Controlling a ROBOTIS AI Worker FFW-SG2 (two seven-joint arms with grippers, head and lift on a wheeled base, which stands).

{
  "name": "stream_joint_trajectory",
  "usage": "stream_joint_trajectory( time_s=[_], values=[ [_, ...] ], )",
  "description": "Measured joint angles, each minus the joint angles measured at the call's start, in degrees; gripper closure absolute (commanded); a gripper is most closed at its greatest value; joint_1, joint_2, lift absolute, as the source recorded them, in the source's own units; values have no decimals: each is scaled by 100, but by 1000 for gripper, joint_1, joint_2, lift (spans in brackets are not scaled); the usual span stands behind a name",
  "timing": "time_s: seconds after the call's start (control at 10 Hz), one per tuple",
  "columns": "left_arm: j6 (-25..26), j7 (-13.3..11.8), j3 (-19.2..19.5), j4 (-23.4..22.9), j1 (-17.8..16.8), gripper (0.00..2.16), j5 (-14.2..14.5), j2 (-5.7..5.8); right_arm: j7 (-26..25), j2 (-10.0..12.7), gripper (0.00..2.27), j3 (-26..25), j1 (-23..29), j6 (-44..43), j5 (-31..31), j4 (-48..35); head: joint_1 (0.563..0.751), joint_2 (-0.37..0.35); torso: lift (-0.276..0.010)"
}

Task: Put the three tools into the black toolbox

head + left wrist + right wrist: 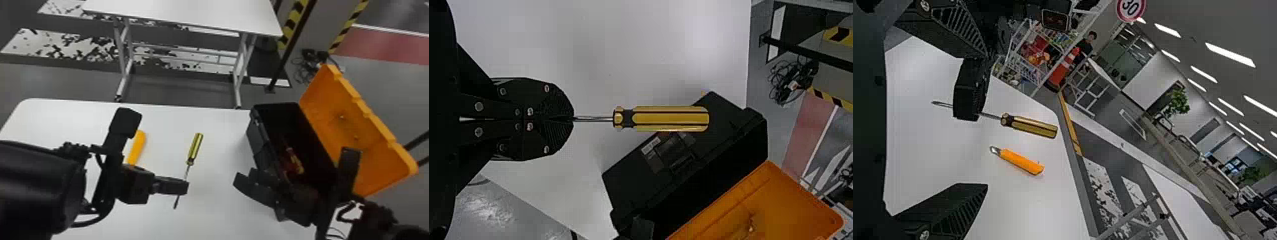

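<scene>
Your left fingers (184, 188) grip the screwdriver (195, 148). At its three o'clock, your right fingers (246, 184) stand open by the toolbox (260, 143), red-and-yellow tool (297, 163) inside; the knife (137, 148) lies at its nine o'clock on the tabletop (220, 131).

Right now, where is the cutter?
In the head view, the cutter lies on the table at the robot's left, partly hidden by the left arm, left of the screwdriver in the left end effector.

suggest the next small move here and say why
I'd probably bring the right claw to the screwdriver to take its handle: that claw is open near the black toolbox, while the left claw is shut on the shaft, leaving the handle free.
</scene>
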Motion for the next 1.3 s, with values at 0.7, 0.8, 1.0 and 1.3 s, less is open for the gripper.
stream_joint_trajectory(
  time_s=[0.7, 0.8, 1.0, 1.3],
  values=[
    [0, -124, -71, -684, 291, 1851, 852, -44, 51, 48, 66, 27, 30, -136, 0, 29, 695, -309, -51],
    [0, -125, -137, -730, 322, 1851, 874, -52, 65, 69, 66, 38, 61, -160, -5, 23, 695, -323, -51],
    [0, -155, -211, -781, 363, 1851, 893, -85, 75, 81, 66, 58, 92, -185, -6, 13, 695, -340, -51],
    [0, -186, -309, -922, 555, 1851, 910, -98, 71, 130, 66, 138, 95, -233, -6, 21, 695, -350, -51]
  ],
)
